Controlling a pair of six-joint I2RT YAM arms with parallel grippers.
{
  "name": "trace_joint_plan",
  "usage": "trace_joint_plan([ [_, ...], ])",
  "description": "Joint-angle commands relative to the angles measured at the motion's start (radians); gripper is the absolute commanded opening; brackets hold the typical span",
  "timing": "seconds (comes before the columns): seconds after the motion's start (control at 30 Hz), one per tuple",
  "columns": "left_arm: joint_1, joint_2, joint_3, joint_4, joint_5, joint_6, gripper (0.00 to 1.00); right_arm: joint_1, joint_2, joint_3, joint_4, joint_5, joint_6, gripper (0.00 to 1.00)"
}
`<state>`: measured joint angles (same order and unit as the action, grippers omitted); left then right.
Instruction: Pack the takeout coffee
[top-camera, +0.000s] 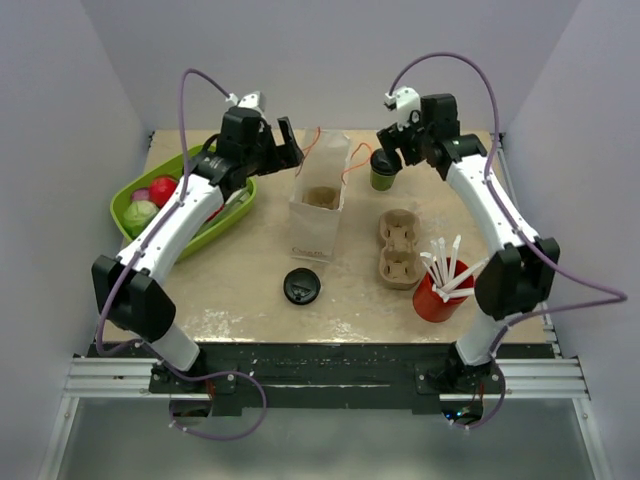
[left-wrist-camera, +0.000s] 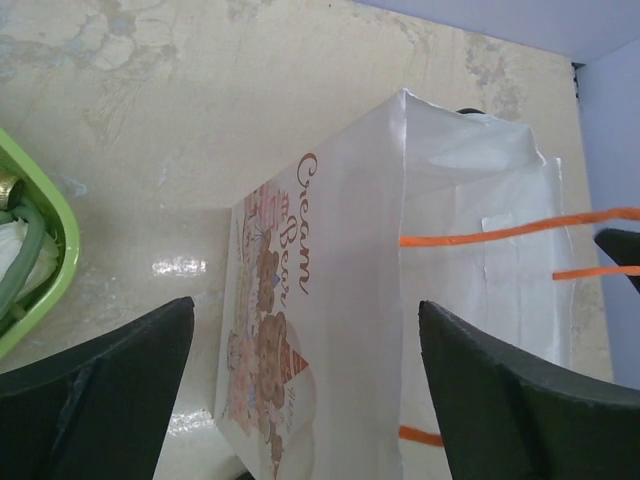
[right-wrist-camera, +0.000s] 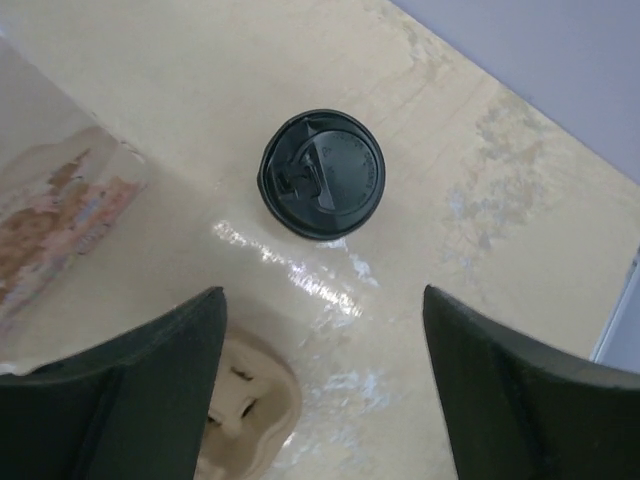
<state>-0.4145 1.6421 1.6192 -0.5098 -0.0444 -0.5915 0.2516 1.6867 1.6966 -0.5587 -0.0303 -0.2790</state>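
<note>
While the lidded green coffee cup (top-camera: 383, 170) stands upright on the far side of the table (top-camera: 240, 290), just right of the open white paper bag (top-camera: 318, 215), the right gripper (top-camera: 392, 150) hangs above it with fingers spread wide and nothing in them, probably lined up to drop around the cup. At the bag's far left corner the left gripper (top-camera: 285, 145) is equally wide open and empty, seemingly placed to steady the bag for loading. Nearer, a cardboard cup carrier (top-camera: 398, 247) and a loose black lid (top-camera: 301, 286) lie apart, so packing is not yet begun
</note>
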Motion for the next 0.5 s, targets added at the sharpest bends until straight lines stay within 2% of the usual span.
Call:
trace_joint_plan([
  [0.0,0.008,-0.122,-0.033,0.024,-0.017,0.032,1.00,-0.038,0.146,0.173,-0.125,-0.161,-0.228,0.74],
  [0.03,0.008,-0.131,-0.051,0.027,-0.017,0.038,1.00,-0.041,0.175,0.199,-0.159,-0.183,-0.297,0.72],
  [0.13,0.008,-0.168,-0.094,0.059,0.020,0.048,1.00,-0.041,0.264,0.255,-0.199,-0.229,-0.348,0.70],
  [0.47,0.010,-0.196,-0.139,0.080,0.026,0.065,1.00,-0.041,0.384,0.324,-0.171,-0.292,-0.351,0.60],
])
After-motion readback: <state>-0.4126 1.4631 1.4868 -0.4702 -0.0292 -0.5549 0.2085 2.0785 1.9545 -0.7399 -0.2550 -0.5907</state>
